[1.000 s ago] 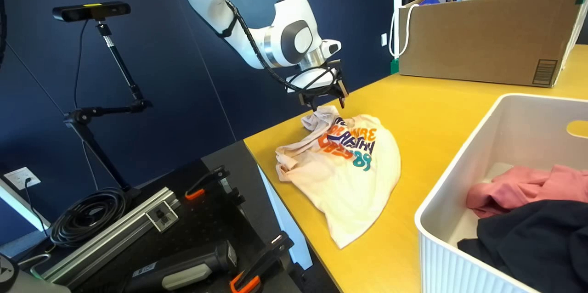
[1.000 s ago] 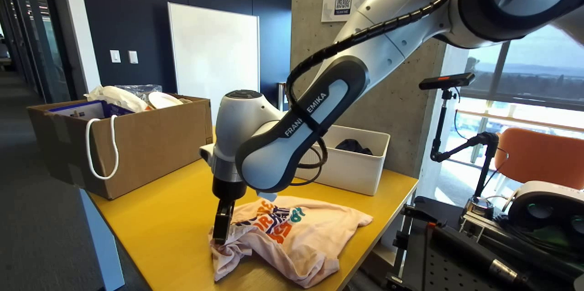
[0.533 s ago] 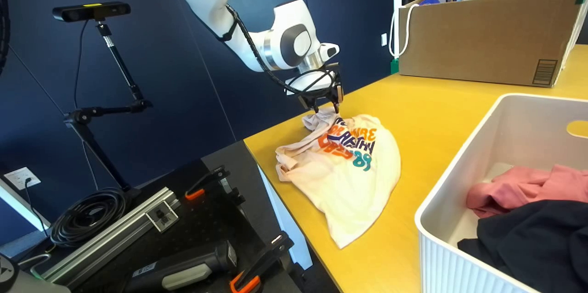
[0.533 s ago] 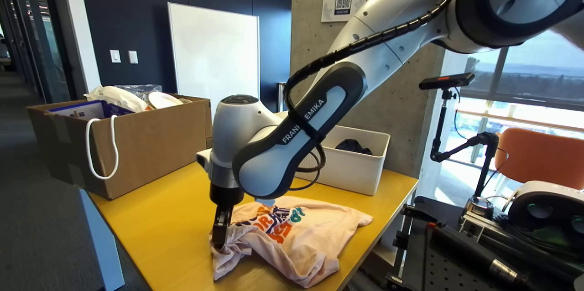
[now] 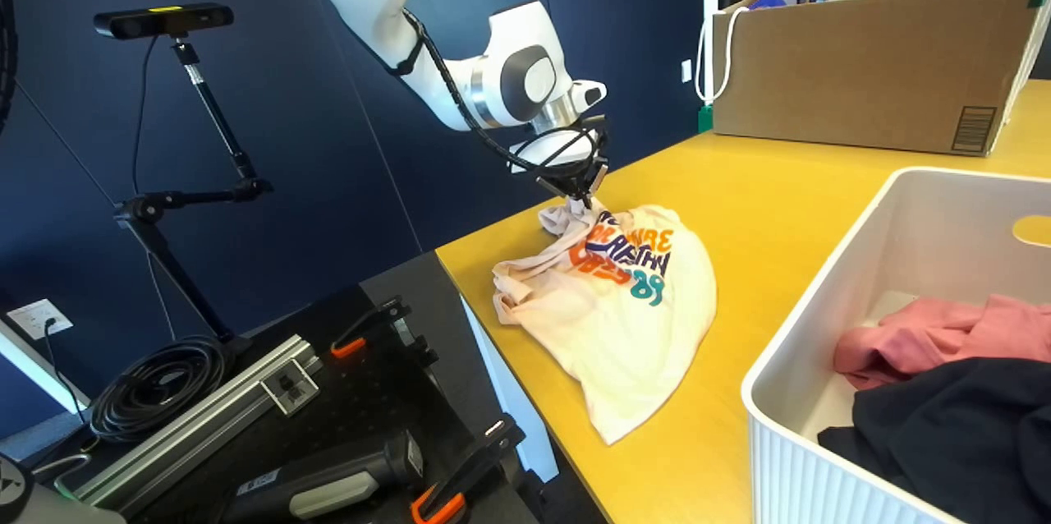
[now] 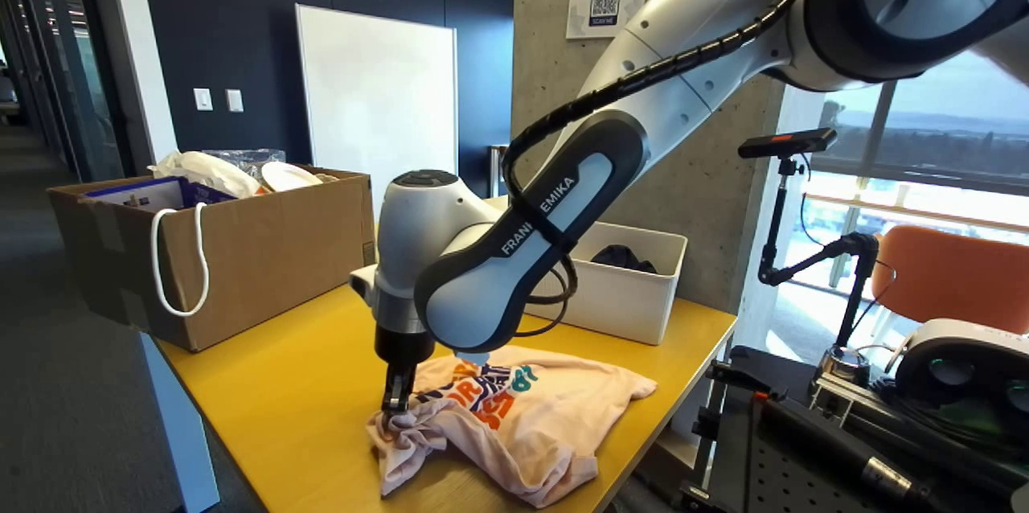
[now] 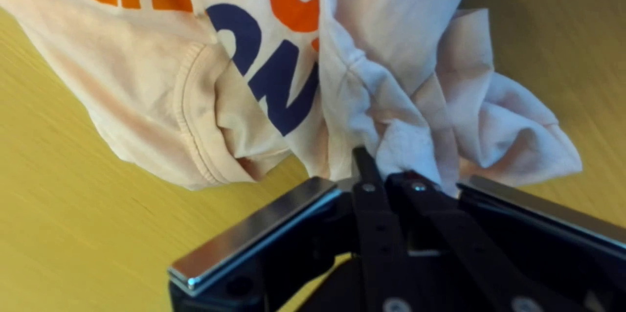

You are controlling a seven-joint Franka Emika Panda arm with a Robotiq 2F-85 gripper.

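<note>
Your gripper [image 7: 385, 167] has just clenched: its fingers, spread astride the cloth half a second ago, now lie side by side in the wrist view. They appear to be grasping a fold of the pale pink T-shirt [image 5: 616, 310], though the tips sink into the creases, so you can't be sure how much fabric is caught. The cloth around them puckers more tightly than before, which supports a real pinch.

The rest of the shirt hasn't shifted; it lies print up on the yellow table [image 5: 780, 212], near the edge and apart from the white bin [image 6: 627, 304], where a pink garment [image 5: 944, 335] and a dark garment [image 5: 961, 425] rest. For you, contact has likely become a hold, but at one end only, so the shirt's slack body would probably trail behind that pinch.
</note>
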